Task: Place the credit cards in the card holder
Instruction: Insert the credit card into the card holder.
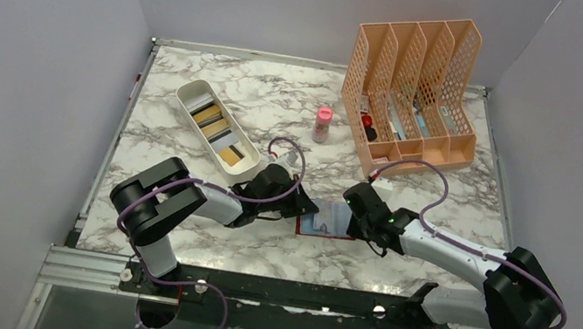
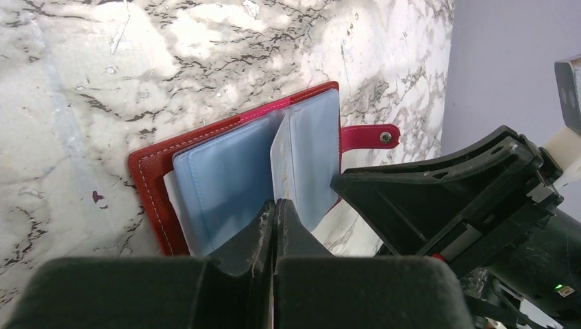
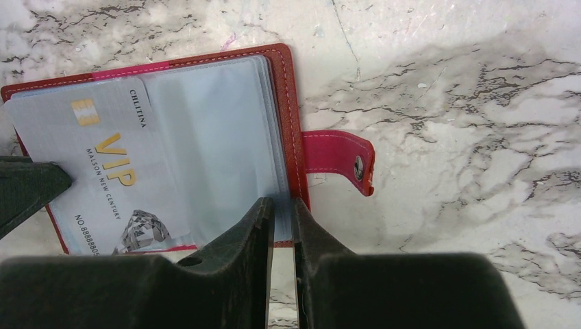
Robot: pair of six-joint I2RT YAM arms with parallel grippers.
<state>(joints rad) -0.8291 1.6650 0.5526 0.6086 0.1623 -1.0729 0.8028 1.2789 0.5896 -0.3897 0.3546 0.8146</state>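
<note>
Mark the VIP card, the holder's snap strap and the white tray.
VIP card (image 3: 115,163), right wrist view, on the gold lettering.
snap strap (image 3: 336,156), right wrist view, middle of the pink tab.
white tray (image 1: 191,88), top external view, far rim.

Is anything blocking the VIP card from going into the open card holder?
Nothing visible does. The left gripper holds the card right over the open card holder; the right gripper only pinches a sleeve edge beside the card.

White links, black joints, purple cables, black claws
</note>
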